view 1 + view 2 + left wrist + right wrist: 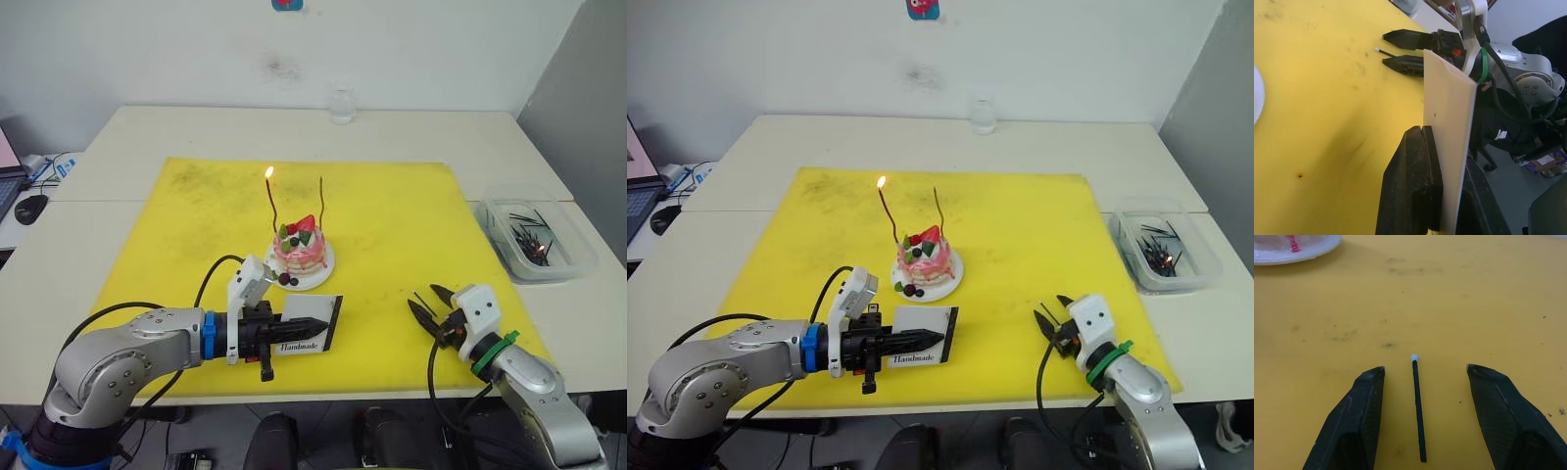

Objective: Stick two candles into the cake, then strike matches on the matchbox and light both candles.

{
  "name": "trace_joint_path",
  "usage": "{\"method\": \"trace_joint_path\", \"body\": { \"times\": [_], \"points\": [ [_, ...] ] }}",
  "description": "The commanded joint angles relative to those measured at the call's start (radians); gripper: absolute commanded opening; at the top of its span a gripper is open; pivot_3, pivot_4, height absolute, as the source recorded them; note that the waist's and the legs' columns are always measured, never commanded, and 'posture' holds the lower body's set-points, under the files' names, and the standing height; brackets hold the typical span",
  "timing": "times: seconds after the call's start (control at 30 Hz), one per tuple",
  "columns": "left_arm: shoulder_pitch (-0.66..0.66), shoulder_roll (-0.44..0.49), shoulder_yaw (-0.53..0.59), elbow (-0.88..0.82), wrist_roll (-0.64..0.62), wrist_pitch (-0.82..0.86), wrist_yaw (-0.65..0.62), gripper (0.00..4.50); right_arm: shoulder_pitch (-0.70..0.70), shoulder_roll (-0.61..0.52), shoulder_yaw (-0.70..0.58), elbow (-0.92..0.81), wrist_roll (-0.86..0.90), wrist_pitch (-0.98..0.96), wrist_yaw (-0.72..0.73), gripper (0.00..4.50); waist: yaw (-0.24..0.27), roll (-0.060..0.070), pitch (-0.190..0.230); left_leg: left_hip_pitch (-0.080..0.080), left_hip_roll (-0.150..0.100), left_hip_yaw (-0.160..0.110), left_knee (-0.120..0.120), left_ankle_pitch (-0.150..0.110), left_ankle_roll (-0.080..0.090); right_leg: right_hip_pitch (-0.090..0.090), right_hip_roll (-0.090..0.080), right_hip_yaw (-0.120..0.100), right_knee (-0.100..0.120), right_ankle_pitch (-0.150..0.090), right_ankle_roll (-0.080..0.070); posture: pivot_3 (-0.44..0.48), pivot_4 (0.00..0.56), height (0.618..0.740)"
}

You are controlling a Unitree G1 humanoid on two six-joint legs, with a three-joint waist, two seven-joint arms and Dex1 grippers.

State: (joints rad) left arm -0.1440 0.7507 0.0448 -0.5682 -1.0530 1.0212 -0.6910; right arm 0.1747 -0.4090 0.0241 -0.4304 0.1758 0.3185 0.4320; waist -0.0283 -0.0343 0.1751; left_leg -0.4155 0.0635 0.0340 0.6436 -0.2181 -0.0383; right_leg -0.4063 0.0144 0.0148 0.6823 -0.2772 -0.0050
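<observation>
From the head view, both candles stand in the cake [299, 249] on the yellow mat [392, 215]: the left candle [272, 208] already carries a flame, the right candle [322, 201] looks unlit, though it is too thin to be sure. The left gripper [312, 323] is clamped on the matchbox [312, 333], holding it on edge just in front of the cake plate. The right gripper [431, 302] sits low on the mat with its fingers spread. A clear tub [534, 235] of used matches lies well off to the right.

Left wrist view: the matchbox [1449, 142] stands pinched between the black fingers.

Right wrist view: one match [1418, 409] lies flat between the parted fingers [1354, 421], untouched. The step in hand seems to be fetching a second match; next calls for closing on it squarely, then striking
</observation>
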Motion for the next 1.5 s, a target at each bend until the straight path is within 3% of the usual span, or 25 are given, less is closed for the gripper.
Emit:
{"method": "trace_joint_path", "body": {
  "times": [0.03, 0.2, 0.5, 0.97, 1.27, 1.5],
  "points": [
    [0.0, 0.009, 0.007, -0.024, -0.011, 0.0, -0.008, 0.0, 0.007, 0.002, 0.013, -0.01, -0.022, 0.017, -0.014, 1.82, 0.0, 0.0, 0.0, 0.0, 0.0, 0.0, 0.0, 0.0, 0.0, 0.0, 0.0, 0.0, 0.0, 0.0, 0.0, 0.0, 0.15, 0.729],
    [-0.005, 0.007, 0.003, -0.02, -0.009, 0.001, -0.009, 0.0, 0.002, 0.016, 0.027, -0.017, -0.03, 0.034, -0.029, 0.02, 0.0, -0.002, -0.001, 0.001, 0.0, 0.0, 0.001, 0.0, 0.0, 0.001, 0.0, 0.0, 0.0, 0.0, 0.0, 0.0, 0.15, 0.729],
    [-0.01, 0.003, -0.003, -0.014, -0.006, 0.0, -0.01, 0.0, 0.001, 0.038, 0.017, -0.037, -0.022, 0.06, -0.034, 0.02, 0.0, -0.002, -0.002, 0.001, 0.0, 0.0, 0.001, 0.0, 0.0, 0.001, 0.0, 0.0, 0.0, 0.0, 0.0, 0.0, 0.15, 0.729],
    [-0.049, -0.043, -0.019, 0.002, 0.002, -0.01, 0.016, 0.0, -0.071, -0.01, -0.035, -0.255, 0.103, 0.187, 0.008, 0.02, 0.002, -0.002, -0.002, 0.001, 0.0, 0.0, 0.001, 0.0, 0.0, 0.001, 0.0, 0.0, 0.0, 0.0, 0.0, 0.0, 0.15, 0.729],
    [-0.202, -0.193, -0.055, 0.102, 0.009, 0.002, 0.099, 0.0, -0.27, -0.248, -0.136, -0.406, 0.255, 0.32, 0.159, 0.02, 0.004, -0.002, -0.002, 0.0, -0.002, 0.0, 0.002, 0.0, 0.0, 0.001, 0.001, 0.0, 0.0, 0.001, 0.002, 0.0, 0.15, 0.729],
    [-0.307, -0.24, -0.053, 0.184, -0.023, 0.066, 0.118, 0.0, -0.449, -0.424, -0.073, -0.411, 0.293, 0.338, 0.299, 0.02, 0.002, -0.002, -0.002, 0.0, -0.002, -0.001, 0.001, 0.0, 0.0, 0.001, 0.002, -0.001, 0.0, 0.001, 0.001, 0.0, 0.15, 0.729]
  ]
}}
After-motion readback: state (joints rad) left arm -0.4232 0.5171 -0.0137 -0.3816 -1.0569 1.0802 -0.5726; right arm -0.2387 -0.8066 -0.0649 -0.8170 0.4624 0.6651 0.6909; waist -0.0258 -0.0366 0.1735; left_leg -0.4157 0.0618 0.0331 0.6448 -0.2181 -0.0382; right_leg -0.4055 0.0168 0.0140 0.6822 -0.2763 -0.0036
